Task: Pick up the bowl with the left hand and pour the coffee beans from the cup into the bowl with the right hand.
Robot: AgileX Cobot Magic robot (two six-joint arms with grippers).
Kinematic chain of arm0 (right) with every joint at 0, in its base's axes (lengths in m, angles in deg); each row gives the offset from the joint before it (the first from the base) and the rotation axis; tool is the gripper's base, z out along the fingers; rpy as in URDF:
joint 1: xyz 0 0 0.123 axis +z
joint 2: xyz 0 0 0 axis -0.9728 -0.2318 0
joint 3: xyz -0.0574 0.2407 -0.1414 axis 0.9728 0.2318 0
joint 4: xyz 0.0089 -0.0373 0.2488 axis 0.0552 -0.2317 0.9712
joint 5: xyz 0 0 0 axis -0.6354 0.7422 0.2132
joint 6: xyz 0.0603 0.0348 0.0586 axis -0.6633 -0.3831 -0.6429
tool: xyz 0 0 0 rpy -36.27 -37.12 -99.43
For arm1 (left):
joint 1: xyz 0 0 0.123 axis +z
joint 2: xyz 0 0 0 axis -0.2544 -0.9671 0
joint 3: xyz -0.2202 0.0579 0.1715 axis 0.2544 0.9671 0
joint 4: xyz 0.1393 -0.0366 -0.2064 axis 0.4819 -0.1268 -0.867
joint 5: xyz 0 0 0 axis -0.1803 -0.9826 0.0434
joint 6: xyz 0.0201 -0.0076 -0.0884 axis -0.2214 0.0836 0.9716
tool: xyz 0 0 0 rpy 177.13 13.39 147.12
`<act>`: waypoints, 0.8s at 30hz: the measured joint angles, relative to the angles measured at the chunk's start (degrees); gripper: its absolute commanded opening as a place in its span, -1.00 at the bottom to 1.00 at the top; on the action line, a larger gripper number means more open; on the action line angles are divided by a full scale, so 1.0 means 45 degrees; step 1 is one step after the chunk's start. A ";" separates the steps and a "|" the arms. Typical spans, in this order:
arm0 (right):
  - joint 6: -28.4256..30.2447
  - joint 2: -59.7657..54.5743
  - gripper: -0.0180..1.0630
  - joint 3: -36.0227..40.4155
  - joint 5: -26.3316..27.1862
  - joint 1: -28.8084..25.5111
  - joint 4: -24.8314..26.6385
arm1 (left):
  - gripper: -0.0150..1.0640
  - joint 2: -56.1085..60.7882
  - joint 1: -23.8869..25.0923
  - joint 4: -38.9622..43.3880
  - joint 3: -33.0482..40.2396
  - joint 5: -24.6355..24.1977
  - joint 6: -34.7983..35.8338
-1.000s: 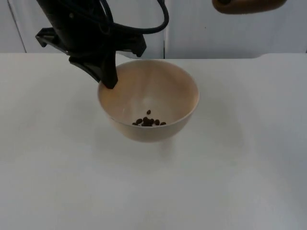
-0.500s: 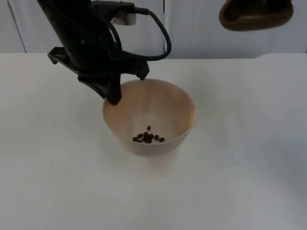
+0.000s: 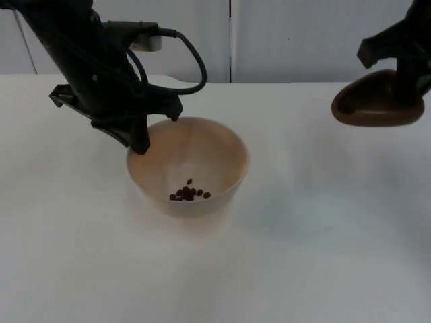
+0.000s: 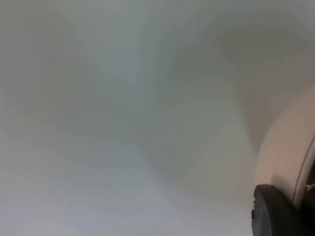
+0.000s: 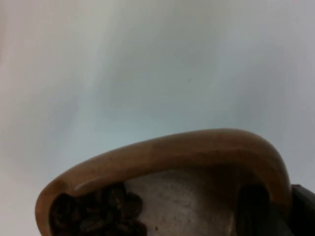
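A cream bowl point(image 3: 202, 151) with a small heap of coffee beans point(image 3: 188, 194) in its bottom is left of the table's middle. My left gripper point(image 3: 140, 142) is shut on the bowl's far-left rim; the bowl's wall point(image 4: 283, 152) shows beside one black fingertip point(image 4: 273, 211) in the left wrist view. At the right, my right gripper point(image 3: 408, 79) is shut on a brown wooden cup point(image 3: 374, 101), held above the table and apart from the bowl. The cup's rim point(image 5: 167, 152) curves through the right wrist view, with coffee beans point(image 5: 98, 211) inside.
The white table point(image 3: 303, 256) spreads around the bowl. The grey partition wall point(image 3: 289, 37) closes the far side.
The left gripper has carried the bowl down and leftward. The right gripper has brought the cup down from the upper edge to the right side.
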 measured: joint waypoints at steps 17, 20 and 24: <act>-0.2102 -0.1074 -0.97 0.1962 0.2834 -0.0266 -0.0767 | -0.98 -0.0528 0.0250 -0.0391 0.0851 0.1167 -0.0019; -0.2335 -0.1468 -0.97 0.2136 0.3106 -0.0266 -0.0767 | -0.98 -0.0528 0.0250 -0.0391 0.0851 0.1215 -0.0019; -0.2627 -0.1814 -0.97 0.2493 0.3750 -0.0266 -0.0767 | -0.98 -0.0528 0.0250 -0.0391 0.0851 0.1263 -0.0019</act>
